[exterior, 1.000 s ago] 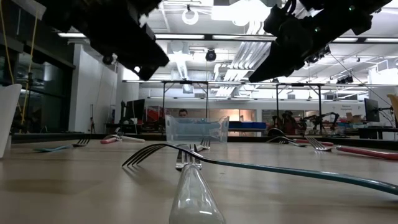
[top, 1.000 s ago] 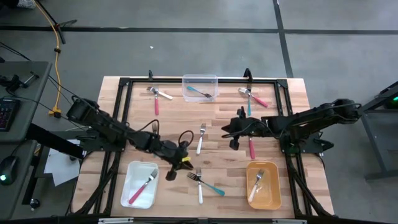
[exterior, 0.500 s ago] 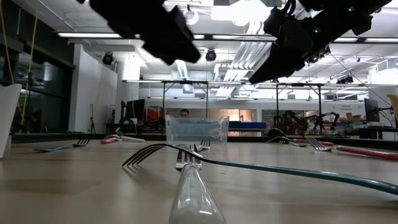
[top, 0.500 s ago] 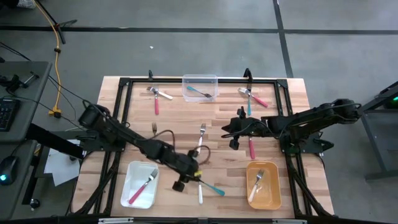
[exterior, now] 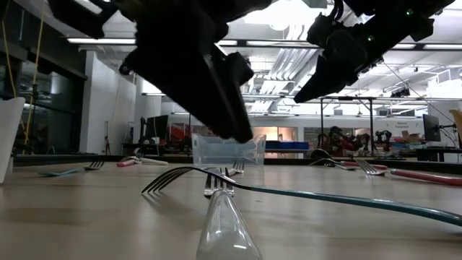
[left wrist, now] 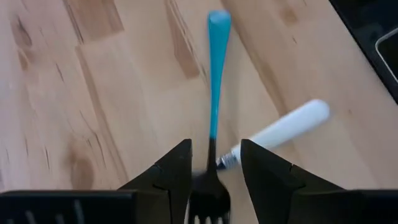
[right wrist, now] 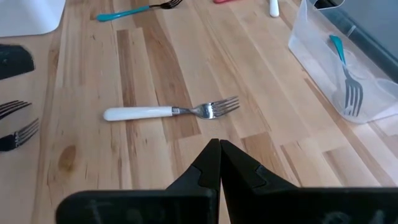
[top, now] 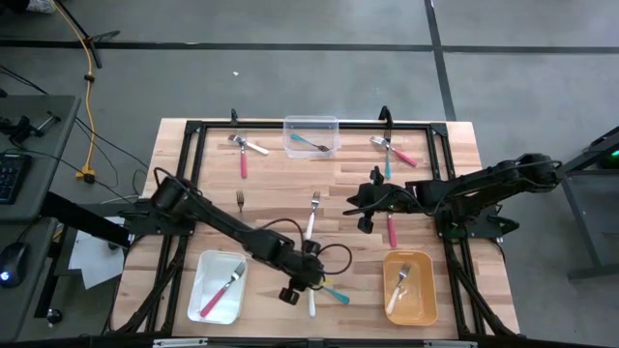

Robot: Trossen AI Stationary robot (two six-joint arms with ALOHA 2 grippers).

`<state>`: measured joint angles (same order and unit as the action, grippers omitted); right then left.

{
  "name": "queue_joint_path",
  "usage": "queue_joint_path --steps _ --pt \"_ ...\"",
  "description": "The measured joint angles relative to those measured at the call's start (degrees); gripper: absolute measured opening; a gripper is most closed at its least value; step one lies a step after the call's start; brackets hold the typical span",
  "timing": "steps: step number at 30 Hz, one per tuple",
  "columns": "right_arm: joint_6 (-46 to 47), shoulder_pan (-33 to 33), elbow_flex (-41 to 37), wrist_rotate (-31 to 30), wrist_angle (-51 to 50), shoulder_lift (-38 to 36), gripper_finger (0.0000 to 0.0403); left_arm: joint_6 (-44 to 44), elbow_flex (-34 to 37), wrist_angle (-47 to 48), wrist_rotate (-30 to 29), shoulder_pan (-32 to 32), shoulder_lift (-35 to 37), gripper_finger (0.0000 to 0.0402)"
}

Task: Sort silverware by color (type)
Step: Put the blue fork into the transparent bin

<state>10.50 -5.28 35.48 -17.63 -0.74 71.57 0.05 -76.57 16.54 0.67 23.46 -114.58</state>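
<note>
My left gripper [top: 306,278] [left wrist: 214,149] hovers open near the table's near edge, over two crossed forks. Its fingers stand on either side of the neck of a teal-handled fork [left wrist: 217,68] [top: 334,293] without touching it. A white-handled fork [left wrist: 283,129] [top: 311,303] lies under that fork's neck. In the low view both forks [exterior: 303,195] lie flat in the foreground. My right gripper [top: 366,211] [right wrist: 219,146] waits shut above the middle right of the table, near a pink-handled fork [top: 391,230] and a white-handled fork [right wrist: 165,112] [top: 311,215].
A white tray [top: 205,269] holds a pink fork, an orange tray [top: 426,309] a white fork, and a clear tub [top: 311,124] [right wrist: 323,62] a teal fork. More forks lie at the far left [top: 243,159] and far right [top: 398,155]; a small fork [top: 240,201] lies left of centre.
My left arm has reached out toward the table's right and near edge, carrying its gripper from beside the white tray to over the crossed teal and white forks, and it has come lower in the low view. The forks have not moved.
</note>
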Motion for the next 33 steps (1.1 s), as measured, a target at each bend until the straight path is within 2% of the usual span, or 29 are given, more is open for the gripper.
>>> queue_joint_path --steps 6,21,33 --pt "0.0 0.0 0.0 0.0 0.0 0.0 0.0002 3.6 -1.9 0.0 -1.1 -0.1 -2.4 0.0131" --pt "-0.2 0.0 0.0 0.0 0.1 0.0 0.0002 3.5 -2.1 -2.1 -1.3 -0.6 -5.8 0.0131" --pt "-0.4 0.0 0.0 -0.1 0.1 0.0 0.0002 4.6 -2.2 -1.8 -1.3 -0.9 -5.9 0.0131"
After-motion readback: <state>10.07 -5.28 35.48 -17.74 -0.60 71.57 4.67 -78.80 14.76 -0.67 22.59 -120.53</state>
